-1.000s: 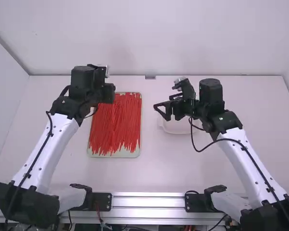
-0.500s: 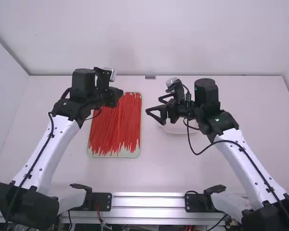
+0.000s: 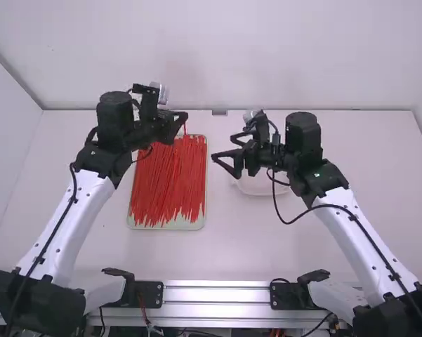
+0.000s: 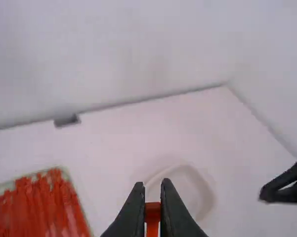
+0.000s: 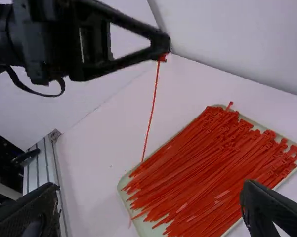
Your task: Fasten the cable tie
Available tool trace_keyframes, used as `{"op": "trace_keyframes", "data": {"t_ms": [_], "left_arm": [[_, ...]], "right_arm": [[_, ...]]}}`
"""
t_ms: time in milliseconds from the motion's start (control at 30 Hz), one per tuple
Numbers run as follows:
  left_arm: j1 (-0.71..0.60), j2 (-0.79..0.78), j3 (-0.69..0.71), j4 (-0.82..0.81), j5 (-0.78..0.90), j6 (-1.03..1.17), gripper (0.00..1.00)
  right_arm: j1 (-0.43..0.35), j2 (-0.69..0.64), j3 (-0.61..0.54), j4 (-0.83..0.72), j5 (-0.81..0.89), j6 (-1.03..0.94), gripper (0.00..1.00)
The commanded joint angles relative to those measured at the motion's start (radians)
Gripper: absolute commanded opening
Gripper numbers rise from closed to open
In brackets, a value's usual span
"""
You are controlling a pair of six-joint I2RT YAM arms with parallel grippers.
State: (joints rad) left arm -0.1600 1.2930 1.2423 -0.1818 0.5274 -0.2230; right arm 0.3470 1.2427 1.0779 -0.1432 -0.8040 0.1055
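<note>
High view lays out the white surface (image 3: 379, 175) with a pale tray (image 3: 167, 226) left of the middle, and the tray carries a dense pile (image 3: 170, 179) of red ties, laid roughly near to far. That looks like the stock to draw from. A shallow white dish (image 3: 256, 188) sits to the right of the tray, apart from it, and is probably meant for finished ties. The left end effector (image 3: 184, 116) is raised over the far edge of the tray with its fingers pressed together on the top of a single cable tie (image 5: 150, 111). The tie hangs straight down from that pinch towards the far end of the pile. I cannot tell whether its lower tip touches the pile, or whether the pinched end is the head or the tail. Holding it high and vertical seems meant to draw one tie clear of the rest and leave its loose end free. The right end effector (image 3: 223, 149) is held above the surface between tray and dish, facing left towards the hanging tie. Its fingers are spread wide and hold nothing, which suits taking the free end so it can be threaded through the head. Fastening itself looks not yet begun.
</note>
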Motion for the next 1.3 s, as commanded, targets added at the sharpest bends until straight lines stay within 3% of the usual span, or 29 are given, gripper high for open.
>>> {"op": "trace_keyframes", "data": {"t_ms": [0, 133, 267, 533, 867, 1133, 1267], "left_arm": [[0.002, -0.029, -0.022, 0.058, 0.056, -0.105, 0.02], [0.002, -0.029, -0.067, 0.222, 0.063, -0.277, 0.02], [-0.03, -0.029, -0.1, 0.363, 0.12, -0.308, 0.02], [-0.114, -0.029, -0.082, 0.388, 0.09, -0.278, 0.02], [-0.128, -0.029, -0.006, 0.349, 0.116, -0.282, 0.02], [-0.128, -0.029, 0.02, 0.344, 0.134, -0.285, 0.02], [-0.128, -0.029, 0.02, 0.297, 0.037, -0.278, 0.02]], "right_arm": [[0.0, -0.003, 0.028, 0.026, -0.004, 0.011, 0.98], [0.0, 0.0, 0.028, 0.109, 0.05, 0.101, 0.98], [0.013, 0.0, 0.028, 0.156, 0.091, 0.111, 0.98], [0.068, 0.0, 0.028, 0.188, 0.209, 0.153, 0.98], [0.122, 0.018, 0.028, 0.193, 0.252, 0.148, 0.99], [0.146, 0.068, 0.028, 0.193, 0.244, 0.161, 0.79], [0.143, 0.069, 0.028, 0.192, 0.244, 0.159, 0.64]]}}
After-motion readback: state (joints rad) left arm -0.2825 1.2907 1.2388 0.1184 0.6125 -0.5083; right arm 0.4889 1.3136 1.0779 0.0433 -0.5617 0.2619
